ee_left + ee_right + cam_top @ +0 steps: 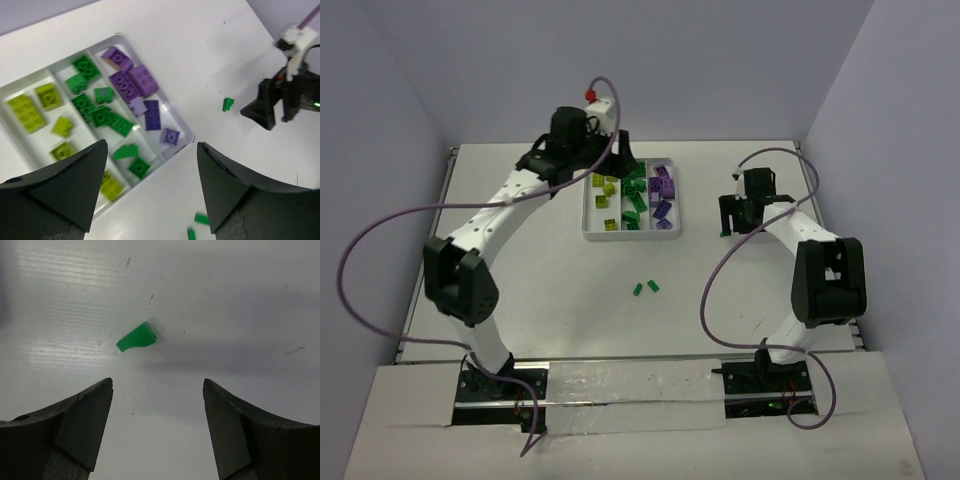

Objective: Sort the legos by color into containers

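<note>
Three tray compartments hold yellow-green, green and purple legos, left to right, partly hidden by the left end effector, its jaws apart above them. Two green bricks lie on the desk nearby. The right end effector, jaws apart, hovers over another green piece, which the top view barely shows.

The left end effector's finger hides the tray's near-left corner, and the picture's edge cuts off its far-left corner. One green lego on the worktop is cut off at the bottom edge. From above, some of the tray bricks' studs can just be made out.
</note>
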### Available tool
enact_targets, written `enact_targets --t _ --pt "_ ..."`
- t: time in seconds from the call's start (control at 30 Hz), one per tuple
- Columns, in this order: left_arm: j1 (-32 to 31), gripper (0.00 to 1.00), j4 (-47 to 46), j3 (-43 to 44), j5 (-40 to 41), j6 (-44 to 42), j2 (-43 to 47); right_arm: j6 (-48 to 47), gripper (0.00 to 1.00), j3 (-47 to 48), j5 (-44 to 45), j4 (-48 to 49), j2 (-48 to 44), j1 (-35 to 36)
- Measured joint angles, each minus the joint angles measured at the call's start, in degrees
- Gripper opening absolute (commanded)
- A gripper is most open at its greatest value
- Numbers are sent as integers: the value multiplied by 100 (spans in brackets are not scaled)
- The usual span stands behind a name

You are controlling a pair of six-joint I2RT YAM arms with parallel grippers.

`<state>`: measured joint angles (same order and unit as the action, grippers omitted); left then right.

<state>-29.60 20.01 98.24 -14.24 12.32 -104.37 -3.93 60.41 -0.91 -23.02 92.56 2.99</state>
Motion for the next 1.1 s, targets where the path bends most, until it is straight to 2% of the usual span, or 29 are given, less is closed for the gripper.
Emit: enact_targets --t 0.13,0.33,0.53,0.77,1.1 --pt "665 81 209 -423 -438 -120 726 -107 84 129 -125 75 461 109" --pt "1321 81 677 -1092 -1311 -396 921 -554 83 443 -437 107 914 141" --pt "1397 81 1041 -1378 -1753 -536 929 -1043 81 626 -644 97 1235 141" --pt "1452 80 1069 -1379 -2000 -558 1014 -1452 67 845 -819 -57 1526 141" --pt "1510 80 1107 -1379 -2063 -560 1017 -1655 58 917 -875 -197 1566 141"
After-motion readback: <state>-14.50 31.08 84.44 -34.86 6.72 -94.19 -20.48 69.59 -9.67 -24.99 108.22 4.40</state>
